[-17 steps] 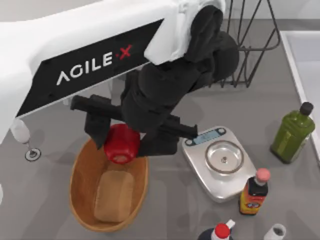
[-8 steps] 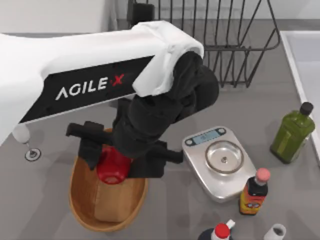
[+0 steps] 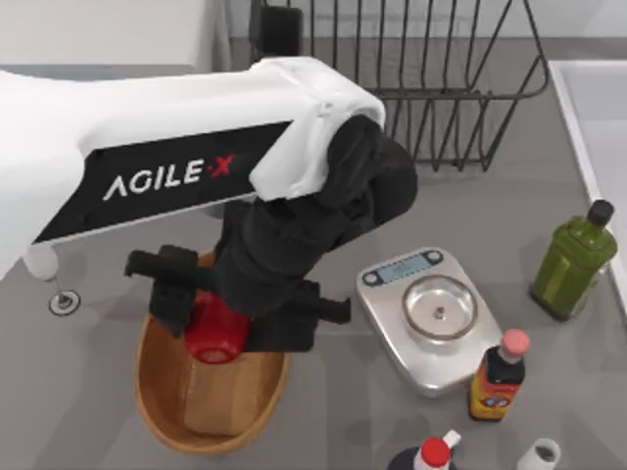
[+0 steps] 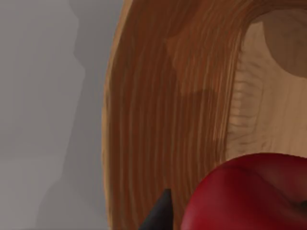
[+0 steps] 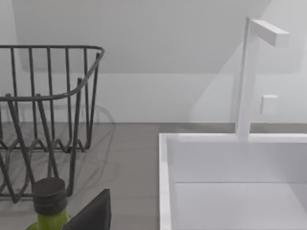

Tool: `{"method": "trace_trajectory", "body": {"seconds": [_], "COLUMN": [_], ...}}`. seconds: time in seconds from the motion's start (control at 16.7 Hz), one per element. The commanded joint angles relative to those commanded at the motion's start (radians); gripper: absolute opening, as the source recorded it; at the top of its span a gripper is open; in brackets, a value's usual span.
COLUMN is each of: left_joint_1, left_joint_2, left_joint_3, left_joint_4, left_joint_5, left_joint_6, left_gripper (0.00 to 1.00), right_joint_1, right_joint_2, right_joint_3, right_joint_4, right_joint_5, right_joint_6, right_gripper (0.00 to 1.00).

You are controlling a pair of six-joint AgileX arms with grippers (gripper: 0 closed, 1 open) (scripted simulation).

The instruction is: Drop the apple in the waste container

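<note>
Lower and further left than before, left gripper (image 3: 227, 323) has fingers clamped on the apple (image 3: 217, 331), half hidden by the wrist, over the waste container (image 3: 157, 392) near the tabletop's front-left.

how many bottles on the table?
3. A green bottle near the right edge; a dark bottle with a pink cap just in front of the scale; a red-capped one cut off at the front edge. The arm may hide others.
</note>
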State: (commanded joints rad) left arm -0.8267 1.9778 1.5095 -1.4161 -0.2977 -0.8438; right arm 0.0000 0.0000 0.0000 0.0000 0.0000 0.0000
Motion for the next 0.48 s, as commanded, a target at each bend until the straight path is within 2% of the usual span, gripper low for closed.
{"method": "trace_trajectory", "body": {"seconds": [0.48], "left_joint_1": [0.0], "left_joint_2": [0.0], "left_joint_3": [0.0], "left_joint_4": [0.0], "left_joint_5": [0.0], "left_joint_6": [0.0], "left_gripper": [0.68], "right_joint_1": [0.0], "right_joint_2": [0.0], "right_joint_3": [0.0], "right_joint_4": [0.0], "right_joint_5": [0.0], "right_joint_6": [0.0], "right_gripper": [1.0]}}
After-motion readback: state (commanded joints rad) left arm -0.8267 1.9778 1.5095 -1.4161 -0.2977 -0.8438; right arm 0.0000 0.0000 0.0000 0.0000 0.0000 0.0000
